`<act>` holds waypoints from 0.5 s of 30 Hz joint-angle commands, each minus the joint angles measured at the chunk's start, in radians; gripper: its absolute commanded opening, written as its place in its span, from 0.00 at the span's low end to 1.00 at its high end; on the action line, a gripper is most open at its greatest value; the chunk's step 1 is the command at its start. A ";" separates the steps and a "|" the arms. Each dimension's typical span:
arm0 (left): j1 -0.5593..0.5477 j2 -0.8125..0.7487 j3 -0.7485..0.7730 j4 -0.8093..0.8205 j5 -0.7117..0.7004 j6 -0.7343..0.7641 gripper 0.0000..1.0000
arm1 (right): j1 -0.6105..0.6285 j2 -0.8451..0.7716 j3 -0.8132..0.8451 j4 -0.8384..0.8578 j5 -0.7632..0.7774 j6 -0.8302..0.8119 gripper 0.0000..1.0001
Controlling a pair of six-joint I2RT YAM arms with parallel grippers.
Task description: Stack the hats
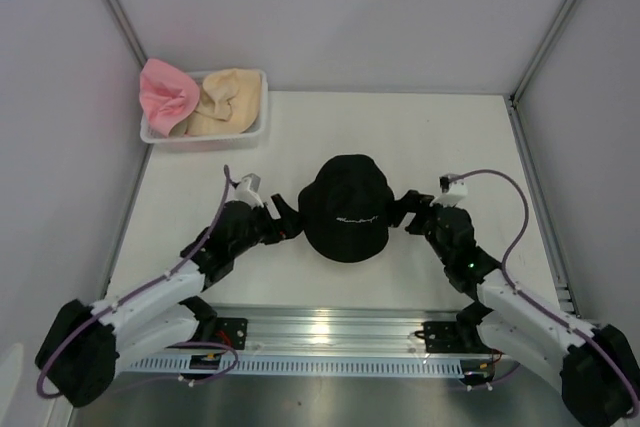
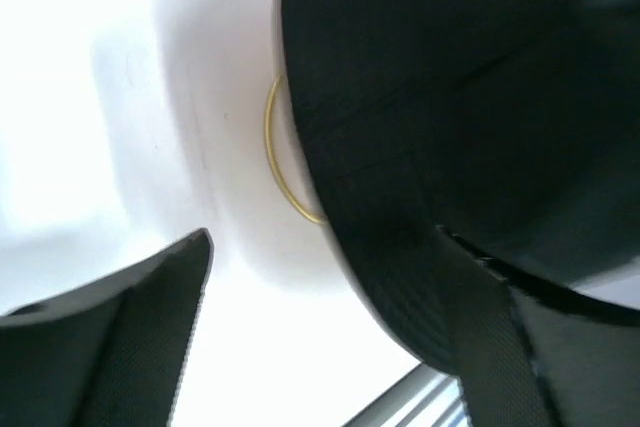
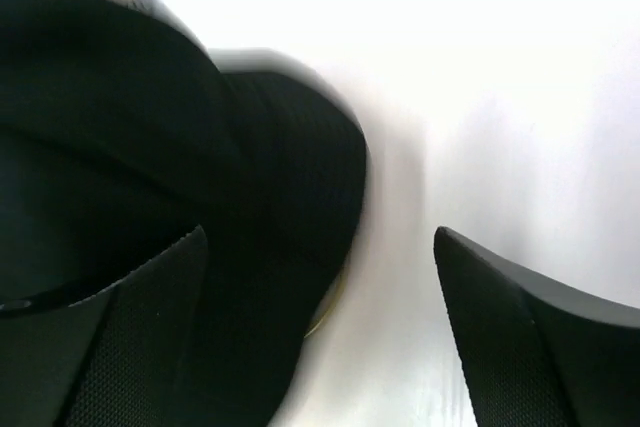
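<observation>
Mid-table, black hat between left fingers, right fingers, both pairs apart; far-left basket holds pink hat, beige hat.

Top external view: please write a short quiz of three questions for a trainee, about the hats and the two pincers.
1. True or false: the black hat lies inside the white basket.
2. Which hats are in the basket? A) a pink hat and a beige hat; B) two black hats; C) none.
3. Fill in: the left pincer and the right pincer, one on each side of the black hat, are both ____.

Key: 1 false, it lies on the table; 2 A; 3 open.
</observation>
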 commanded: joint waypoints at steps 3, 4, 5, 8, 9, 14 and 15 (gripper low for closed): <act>0.025 -0.258 0.288 -0.464 -0.227 0.085 1.00 | -0.032 -0.163 0.341 -0.542 0.239 -0.064 1.00; 0.042 -0.266 0.337 -0.527 -0.328 0.090 1.00 | -0.087 -0.157 0.442 -0.588 0.249 -0.069 0.99; 0.068 -0.255 0.445 -0.581 -0.368 0.098 1.00 | -0.127 -0.142 0.489 -0.660 0.234 -0.096 0.99; 0.268 -0.129 0.655 -0.617 -0.383 0.161 0.99 | -0.303 -0.015 0.663 -0.734 0.095 -0.147 0.99; 0.301 -0.075 0.696 -0.614 -0.378 0.214 0.99 | -0.339 0.018 0.693 -0.720 0.048 -0.162 0.99; 0.445 0.379 1.179 -0.773 -0.368 0.346 1.00 | -0.459 0.179 0.790 -0.592 -0.121 -0.123 0.99; 0.464 0.445 1.288 -0.799 -0.329 0.369 0.99 | -0.461 0.188 0.781 -0.556 -0.131 -0.122 0.99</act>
